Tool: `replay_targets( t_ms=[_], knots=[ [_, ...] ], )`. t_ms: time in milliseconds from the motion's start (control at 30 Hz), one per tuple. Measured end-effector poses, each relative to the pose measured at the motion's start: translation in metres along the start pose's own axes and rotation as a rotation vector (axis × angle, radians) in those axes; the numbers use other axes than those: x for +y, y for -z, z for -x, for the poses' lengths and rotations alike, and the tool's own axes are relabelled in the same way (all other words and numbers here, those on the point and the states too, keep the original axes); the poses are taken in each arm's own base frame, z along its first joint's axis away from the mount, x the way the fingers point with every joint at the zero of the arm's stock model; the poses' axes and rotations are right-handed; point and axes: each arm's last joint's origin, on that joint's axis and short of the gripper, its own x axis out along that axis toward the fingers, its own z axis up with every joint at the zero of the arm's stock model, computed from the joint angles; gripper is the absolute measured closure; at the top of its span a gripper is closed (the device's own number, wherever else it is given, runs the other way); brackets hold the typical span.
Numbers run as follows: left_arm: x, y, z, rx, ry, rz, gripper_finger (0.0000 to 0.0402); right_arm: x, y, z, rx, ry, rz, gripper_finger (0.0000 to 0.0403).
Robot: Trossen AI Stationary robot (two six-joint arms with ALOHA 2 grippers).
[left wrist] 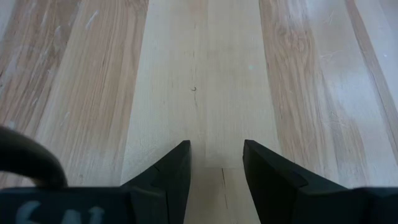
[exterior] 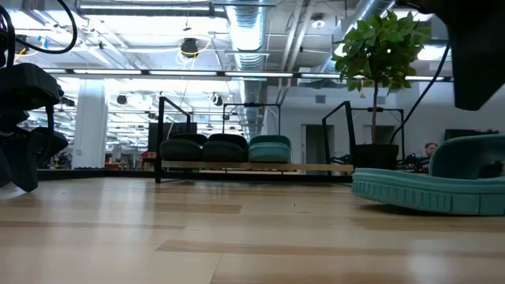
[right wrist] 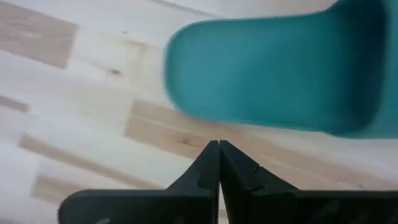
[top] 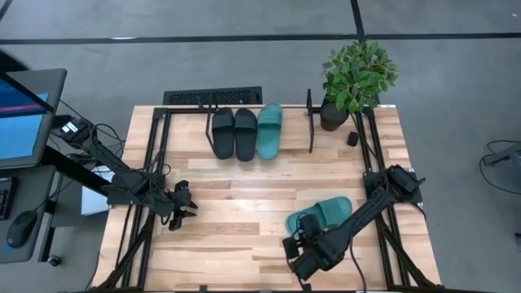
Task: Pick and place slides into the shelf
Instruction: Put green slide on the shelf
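Note:
The shelf [top: 260, 130] stands at the table's far side. On it sit two black slides [top: 234, 133] and one teal slide [top: 270, 129], side by side; they also show in the low view [exterior: 225, 148]. The other teal slide [top: 324, 214] lies flat on the table near its right near corner, as the low view [exterior: 434, 185] and the right wrist view [right wrist: 280, 68] show. My right gripper [right wrist: 219, 144] is shut and hovers just short of that slide's rounded end, with bare wood between them. My left gripper [left wrist: 214, 152] is open over bare wood at the table's left [top: 183, 203].
A potted plant [top: 354, 77] stands at the far right corner, with a small black object [top: 352, 138] beside it. Black arm-mount frames run along the left edge [top: 151, 163] and right edge [top: 374, 155]. Bare wood [top: 244, 203] lies between the shelf and the grippers.

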Motion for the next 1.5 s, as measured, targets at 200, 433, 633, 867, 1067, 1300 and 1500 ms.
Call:
replay_targets(
  t_ms=[200,433,633,867,1067,1300,1500],
  knots=[
    [0.0,0.0,0.0,0.0,0.0,0.0,0.0267,0.02,-0.006,-0.002,0.053,-0.151,-0.028,0.0357],
    [0.0,0.0,0.0,-0.001,0.0,0.0,0.0267,0.044,-0.029,-0.006,0.085,-0.306,-0.078,0.0288],
    [0.0,0.0,0.0,0.0,0.0,0.0,0.0267,0.051,-0.055,-0.015,0.169,-0.282,-0.158,0.0277],
    [0.0,0.0,0.0,0.0,0.0,0.0,0.0267,0.054,-0.069,-0.019,0.23,-0.271,-0.23,0.0306],
    [0.0,0.0,0.0,0.0,0.0,0.0,0.0267,0.046,-0.064,-0.02,0.284,-0.175,-0.266,0.0339],
    [0.0,0.0,0.0,-0.001,0.0,0.0,0.0267,0.051,-0.069,-0.02,0.299,-0.218,-0.241,0.0351],
    [0.0,0.0,0.0,0.0,0.0,0.0,0.0267,0.056,-0.078,-0.022,0.277,-0.287,-0.092,0.0351]
  ],
)
